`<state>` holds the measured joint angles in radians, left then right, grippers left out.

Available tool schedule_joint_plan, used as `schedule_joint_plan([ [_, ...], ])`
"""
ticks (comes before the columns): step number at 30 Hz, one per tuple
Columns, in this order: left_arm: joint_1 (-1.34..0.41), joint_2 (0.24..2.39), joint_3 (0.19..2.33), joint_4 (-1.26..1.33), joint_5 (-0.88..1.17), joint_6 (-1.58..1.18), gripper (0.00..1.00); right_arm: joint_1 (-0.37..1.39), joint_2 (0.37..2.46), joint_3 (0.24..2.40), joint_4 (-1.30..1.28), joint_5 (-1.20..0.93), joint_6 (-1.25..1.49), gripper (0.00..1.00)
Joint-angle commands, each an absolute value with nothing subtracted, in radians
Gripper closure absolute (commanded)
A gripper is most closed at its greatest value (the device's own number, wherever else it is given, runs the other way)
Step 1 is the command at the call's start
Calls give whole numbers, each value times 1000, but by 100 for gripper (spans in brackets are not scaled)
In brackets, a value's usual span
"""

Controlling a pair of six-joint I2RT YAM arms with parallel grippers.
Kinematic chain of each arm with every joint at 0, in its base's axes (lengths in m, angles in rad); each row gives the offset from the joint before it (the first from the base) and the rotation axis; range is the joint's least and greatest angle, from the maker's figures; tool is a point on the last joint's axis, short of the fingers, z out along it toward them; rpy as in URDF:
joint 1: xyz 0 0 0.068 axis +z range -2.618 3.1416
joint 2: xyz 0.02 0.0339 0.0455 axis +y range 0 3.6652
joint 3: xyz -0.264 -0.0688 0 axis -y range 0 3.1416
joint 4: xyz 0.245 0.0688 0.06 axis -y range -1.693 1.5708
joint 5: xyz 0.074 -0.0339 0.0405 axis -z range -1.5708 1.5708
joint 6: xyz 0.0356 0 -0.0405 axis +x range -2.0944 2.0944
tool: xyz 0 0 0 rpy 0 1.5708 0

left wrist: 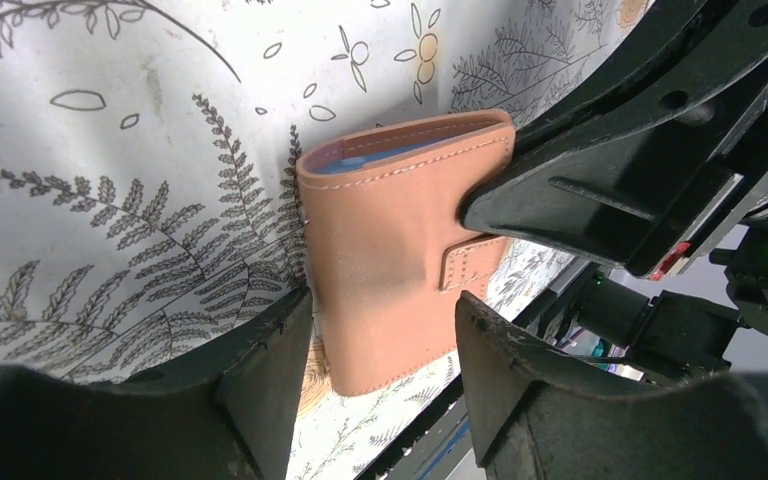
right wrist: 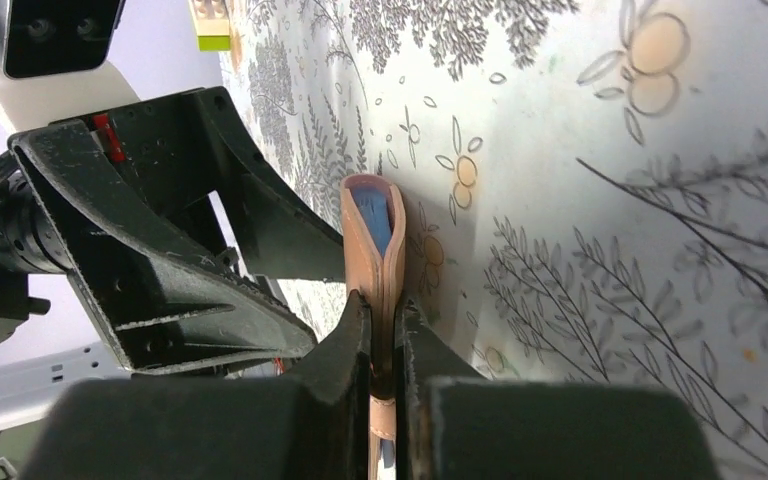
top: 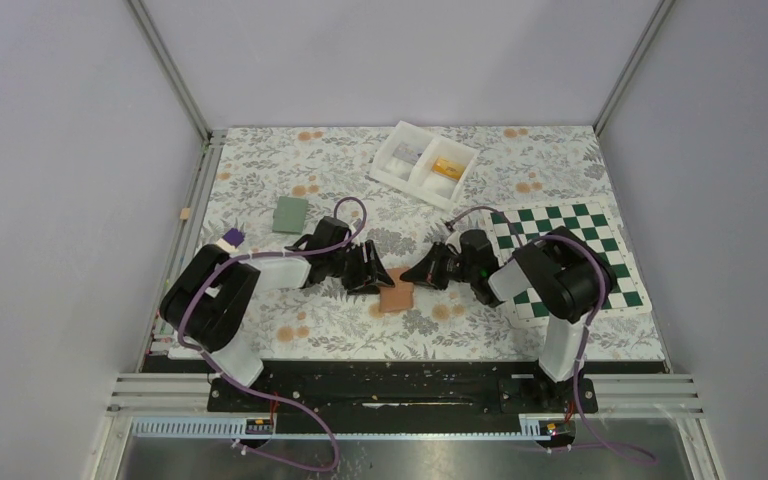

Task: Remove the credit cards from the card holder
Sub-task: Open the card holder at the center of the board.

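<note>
A robotics lab test cell: the table (top: 260,180) wears a floral printed cover and is boxed in by plain pale walls (top: 60,150) rising from its far and side edges, with aluminium frame posts (top: 170,70) at its far corners. Two black robot arms (top: 215,300) (purple cables (top: 350,200) trailing) are bolted to a rail (top: 390,385) along its near edge

No lettering, brand, number or sign can be read anywhere, including on the card holder (left wrist: 390,250) or the table covering (top: 340,330).
</note>
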<state>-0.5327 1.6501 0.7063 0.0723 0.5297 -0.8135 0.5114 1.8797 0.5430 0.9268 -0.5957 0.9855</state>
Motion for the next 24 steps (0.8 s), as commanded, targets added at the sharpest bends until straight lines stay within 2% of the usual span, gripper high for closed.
schedule_joint_plan([
  [1, -545, 1578, 682, 29, 499, -816, 42, 464, 1801, 506, 1004, -652, 1003, 100],
  [7, -538, 1366, 739, -125, 495, -736, 29, 395, 1569, 526, 836, -780, 913, 100],
  [17, -502, 1108, 784, -9, 738, -765, 26, 394, 1188, 550, 664, -900, 812, 100],
  [22, -492, 1114, 872, -107, 795, -786, 28, 401, 1005, 586, 401, -752, 480, 100],
  [24, -489, 1112, 900, -170, 776, -791, 28, 415, 922, 576, 378, -673, 318, 100],
])
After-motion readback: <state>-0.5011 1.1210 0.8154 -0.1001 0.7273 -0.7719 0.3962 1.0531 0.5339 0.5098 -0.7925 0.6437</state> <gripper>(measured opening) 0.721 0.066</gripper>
